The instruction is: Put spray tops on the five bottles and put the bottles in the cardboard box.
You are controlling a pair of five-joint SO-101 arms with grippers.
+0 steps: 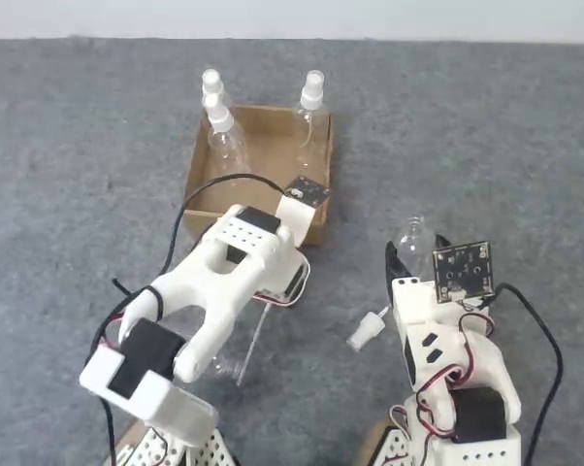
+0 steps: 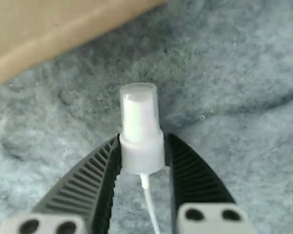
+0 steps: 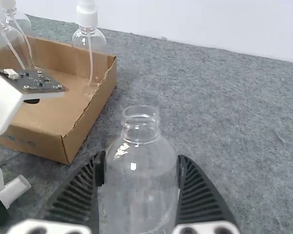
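A loose spray top [image 1: 367,330] lies on its side on the grey mat [image 1: 525,146], just left of the right arm and nearer than either gripper.

A little farther, the right gripper [image 3: 140,166] holds an open bottle [image 3: 139,190] upright. Its black fingers [image 3: 83,195] pinch the clear body from both sides, below the shoulder. The neck is bare, with no top on it. This bottle stands right of the cardboard box [image 3: 44,131] and apart from it.

To its left, the left gripper [image 2: 141,141] pinches a second spray top [image 2: 140,126] by the collar, its ribbed fingers [image 2: 100,170] pressed against both sides. The capped nozzle points away from the wrist, and the thin white tube runs back between the fingers. This top is down at the mat, with the near edge of the box just beyond it. A small circuit board [image 1: 307,191] on the left arm sits over the box's near right corner.

Farther still, the box lies open on the mat. Two capped bottles [image 1: 219,131] stand close together at its far left corner, and a third capped bottle [image 1: 311,107] stands at its far right corner. All three are upright with white spray tops on.
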